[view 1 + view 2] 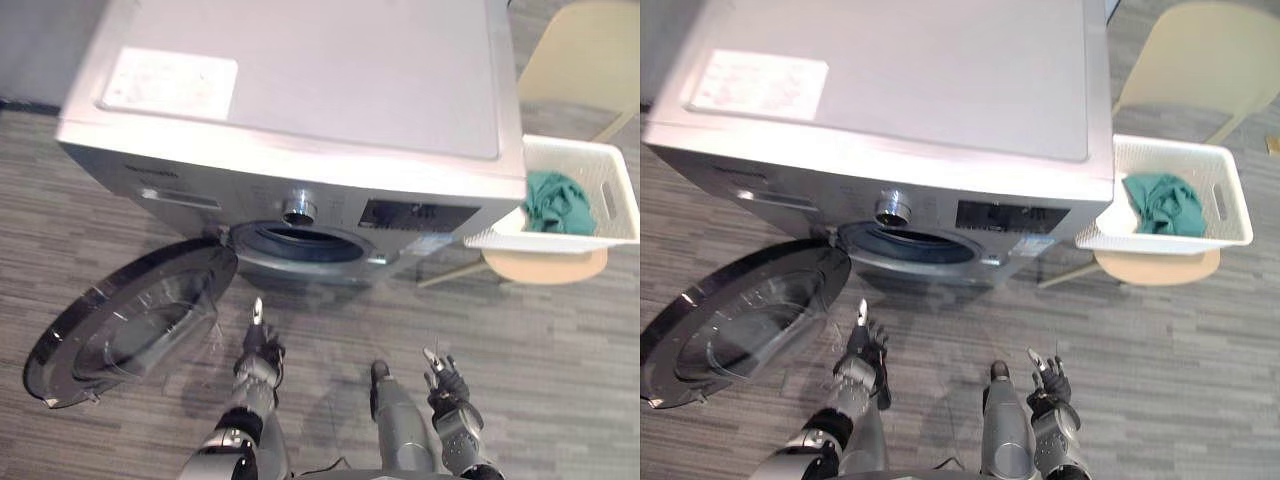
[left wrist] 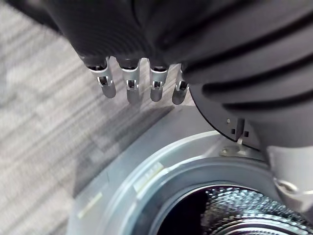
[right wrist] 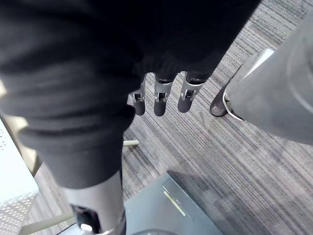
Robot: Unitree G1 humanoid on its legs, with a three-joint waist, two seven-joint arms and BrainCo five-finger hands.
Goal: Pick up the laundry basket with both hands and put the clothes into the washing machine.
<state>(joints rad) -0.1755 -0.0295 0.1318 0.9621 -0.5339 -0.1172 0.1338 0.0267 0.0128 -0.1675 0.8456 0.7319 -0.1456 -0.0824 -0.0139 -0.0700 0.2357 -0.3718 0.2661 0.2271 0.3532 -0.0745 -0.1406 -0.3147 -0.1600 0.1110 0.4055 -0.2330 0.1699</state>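
A white laundry basket [image 1: 606,168] sits on a beige chair [image 1: 575,60] to the right of the silver washing machine [image 1: 300,90]. Green clothes [image 1: 557,203] lie inside the basket. The machine's round drum opening [image 1: 300,243] faces me, and its door [image 1: 130,320] is swung wide open to the left. My left hand [image 1: 260,345] hangs just below the opening with relaxed fingers [image 2: 129,85] and holds nothing. My right hand [image 1: 445,385] is lower and to the right, over the floor, well short of the basket. Its fingers [image 3: 161,98] are straight and empty.
The open door takes up the floor space to my left. Grey striped carpet [image 1: 560,350] lies between my right hand and the chair. The chair's legs [image 1: 450,273] stand beside the machine's right front corner.
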